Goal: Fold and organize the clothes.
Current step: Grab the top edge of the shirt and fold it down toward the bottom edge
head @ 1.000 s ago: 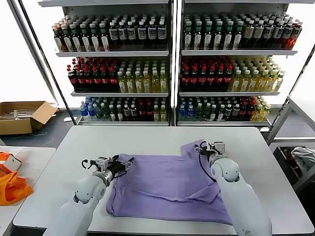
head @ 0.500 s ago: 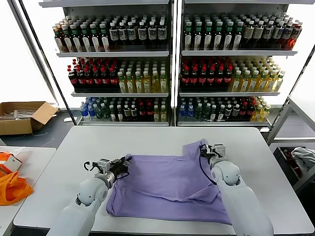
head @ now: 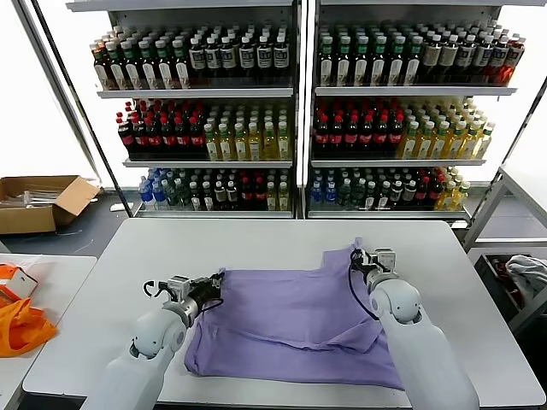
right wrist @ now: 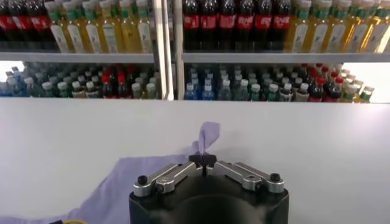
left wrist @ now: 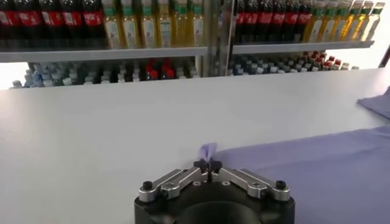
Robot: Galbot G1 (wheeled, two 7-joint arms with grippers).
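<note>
Far left, on a side surface: an orange plastic bag, with a cardboard box on the floor behind it. On the white table, spread flat across the near half: a lavender T-shirt, plain side up, its lower hem close to the table's front edge. At the shirt's left upper corner: the left hand, low over the table, fingers pressed together and pinching a small peak of lavender fabric, seen clearly in the left wrist view, with the rest of the shirt running off to one side. Across the middle of the shirt: a shallow fold line and a darker sleeve flap toward the right. At the right upper corner: the right hand, likewise closed tight on the cloth, a little tuft standing up between the fingertips in the right wrist view. Beyond the table: shelves of bottled drinks filling the background. Far right: a metal rack with some grey cloth.
</note>
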